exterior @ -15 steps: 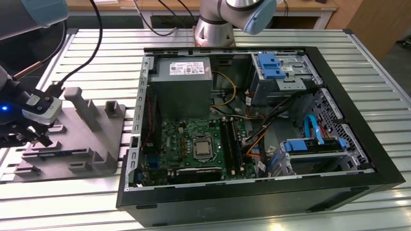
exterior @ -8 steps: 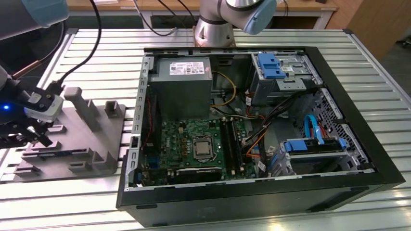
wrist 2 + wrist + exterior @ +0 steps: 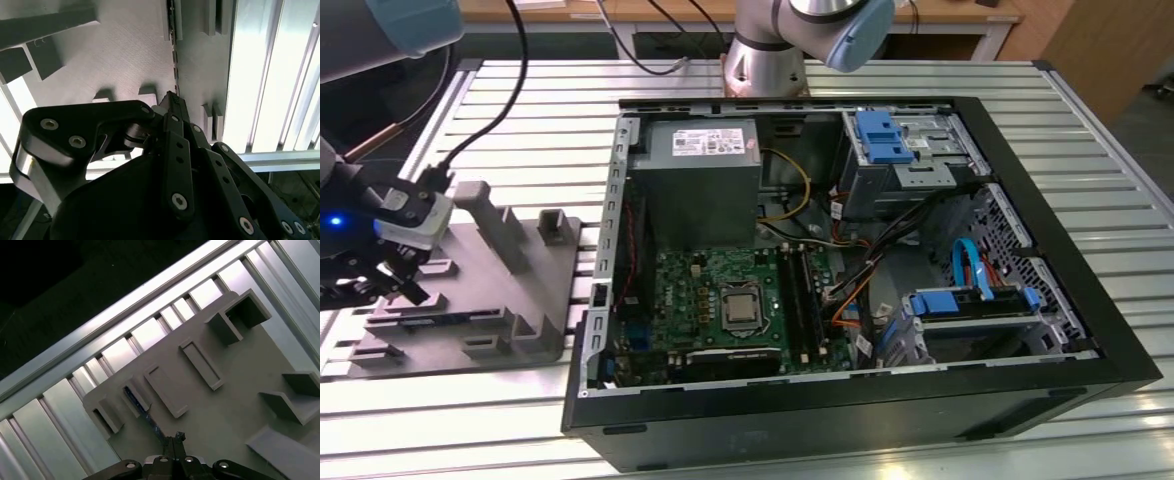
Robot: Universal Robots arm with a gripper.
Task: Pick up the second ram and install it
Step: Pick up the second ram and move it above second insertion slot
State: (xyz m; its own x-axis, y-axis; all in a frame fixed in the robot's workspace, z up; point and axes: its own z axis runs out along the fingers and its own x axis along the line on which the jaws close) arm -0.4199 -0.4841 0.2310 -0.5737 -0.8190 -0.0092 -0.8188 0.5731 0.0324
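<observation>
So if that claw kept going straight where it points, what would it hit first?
Probably the blue memory stick sitting in the grey plate, just ahead of the gripper; depth is hard to judge.

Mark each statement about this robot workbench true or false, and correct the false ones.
1. The gripper is over the grey fixture plate, at the exterior view's left. True.
2. The computer case is closed on its upper side. False: it is open, and the motherboard shows inside.
3. The second ram is seated in a motherboard slot. False: in the first wrist view it is on the grey fixture plate, close to the gripper.
4. The grey fixture plate and the computer case rest on a slatted metal table. True.
</observation>
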